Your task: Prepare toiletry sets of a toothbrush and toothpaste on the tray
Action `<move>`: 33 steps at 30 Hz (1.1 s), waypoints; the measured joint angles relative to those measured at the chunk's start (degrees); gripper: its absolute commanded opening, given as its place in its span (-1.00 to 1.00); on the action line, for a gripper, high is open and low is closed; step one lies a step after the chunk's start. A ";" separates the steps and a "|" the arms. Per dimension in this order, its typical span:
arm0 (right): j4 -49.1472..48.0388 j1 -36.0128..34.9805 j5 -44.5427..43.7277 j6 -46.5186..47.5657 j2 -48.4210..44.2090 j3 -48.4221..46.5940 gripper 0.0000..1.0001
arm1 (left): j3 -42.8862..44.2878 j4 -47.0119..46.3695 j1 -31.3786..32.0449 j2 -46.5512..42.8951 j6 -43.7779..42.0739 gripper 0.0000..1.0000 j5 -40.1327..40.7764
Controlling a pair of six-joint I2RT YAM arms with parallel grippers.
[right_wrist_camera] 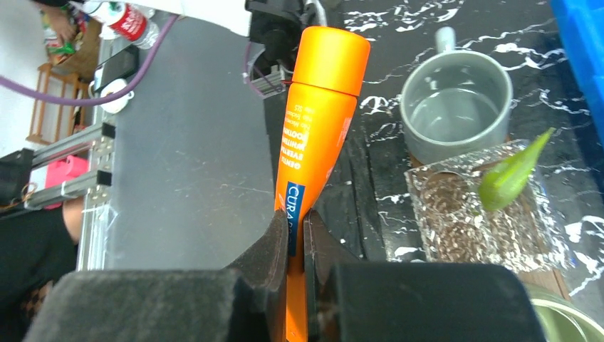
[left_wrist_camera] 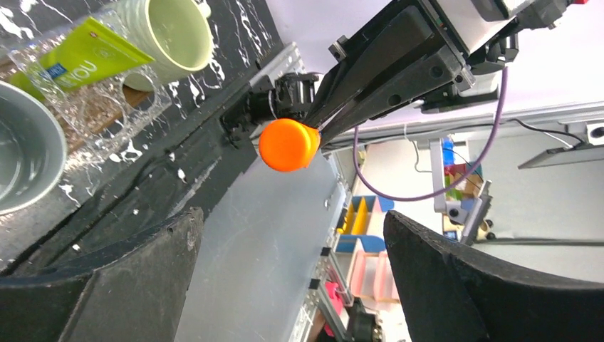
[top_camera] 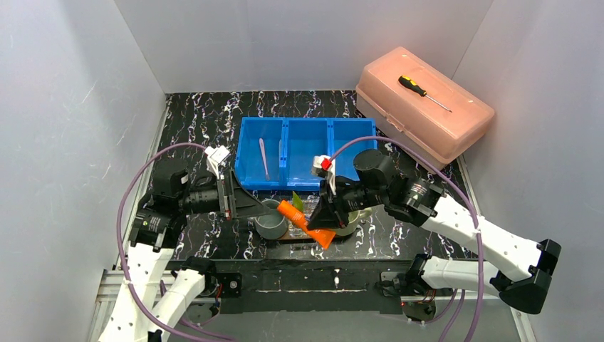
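One risk: right jaws pinch orange tube [right_wrist_camera: 313,121] around its middle; may slip past grey mug [right_wrist_camera: 441,148]. Left jaws wide open, empty.

Two tubes: an orange tube [right_wrist_camera: 313,121] and a green tube [left_wrist_camera: 78,53]. Two mugs: a grey mug [top_camera: 271,226] and a pale green mug [left_wrist_camera: 174,35]. One toothbrush [top_camera: 263,158] shows plainly, in one bin [top_camera: 352,142] of three compartments. One holder [right_wrist_camera: 484,221], one box [top_camera: 427,107], one screwdriver [top_camera: 420,90].

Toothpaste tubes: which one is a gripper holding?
The orange tube, clamped around its middle by the right gripper; the green tube sits in the clear holder, ungripped.
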State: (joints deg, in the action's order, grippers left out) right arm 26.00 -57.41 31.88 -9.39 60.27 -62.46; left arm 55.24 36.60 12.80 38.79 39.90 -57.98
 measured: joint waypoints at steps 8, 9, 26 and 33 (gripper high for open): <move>-1.90 -2.38 5.25 0.17 0.68 0.00 -0.97 | -0.59 1.88 0.00 1.62 -0.68 0.83 -4.79; -2.21 -2.71 5.75 0.20 1.14 -0.09 -0.97 | -0.83 1.97 0.00 1.62 -0.79 0.83 -5.20; -3.69 -6.12 6.08 0.57 8.87 -5.68 -0.97 | -2.12 3.43 0.00 0.37 -2.80 0.55 -8.07; -3.89 -6.71 6.01 0.55 11.41 -7.65 -0.97 | -2.27 3.82 0.02 0.37 -3.23 0.37 -8.13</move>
State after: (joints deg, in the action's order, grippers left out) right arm 22.11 -64.12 37.89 -8.84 71.68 -70.11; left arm 52.97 40.42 12.82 39.16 36.67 -66.11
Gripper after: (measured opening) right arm 0.124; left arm 0.717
